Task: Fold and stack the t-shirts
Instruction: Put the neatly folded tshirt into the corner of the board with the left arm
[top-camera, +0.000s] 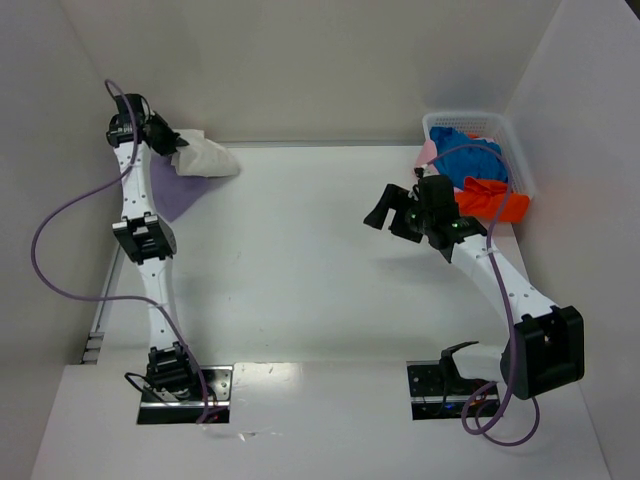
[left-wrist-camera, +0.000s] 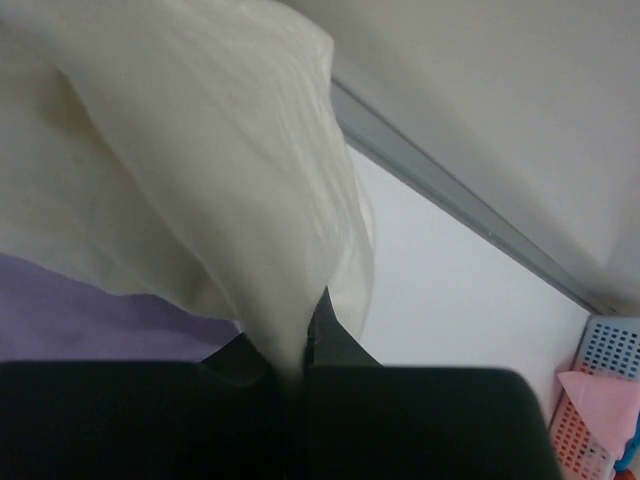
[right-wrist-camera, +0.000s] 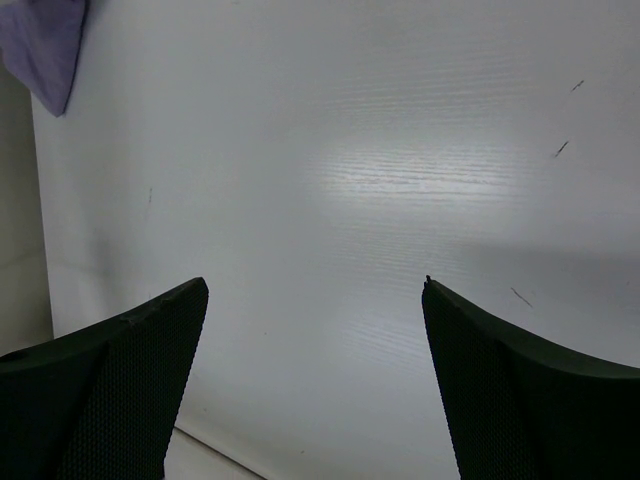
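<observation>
My left gripper (top-camera: 176, 143) is at the far left corner, shut on a bunched off-white t-shirt (top-camera: 207, 159). In the left wrist view the cloth (left-wrist-camera: 200, 150) hangs from between the closed fingers of the left gripper (left-wrist-camera: 300, 345). A lavender t-shirt (top-camera: 172, 192) lies flat on the table below it, also seen in the left wrist view (left-wrist-camera: 60, 310). My right gripper (top-camera: 393, 214) hovers right of centre, open and empty. Between the spread fingers of the right gripper (right-wrist-camera: 315, 285) only bare table shows. Blue (top-camera: 470, 160), orange-red (top-camera: 492, 200) and pale pink (top-camera: 428, 152) t-shirts lie in the basket.
A white mesh basket (top-camera: 517, 150) stands at the far right corner against the wall, its corner visible in the left wrist view (left-wrist-camera: 605, 345). White walls close in the table (top-camera: 300, 260) on the left, back and right. A lavender corner (right-wrist-camera: 45, 40) shows at top left of the right wrist view.
</observation>
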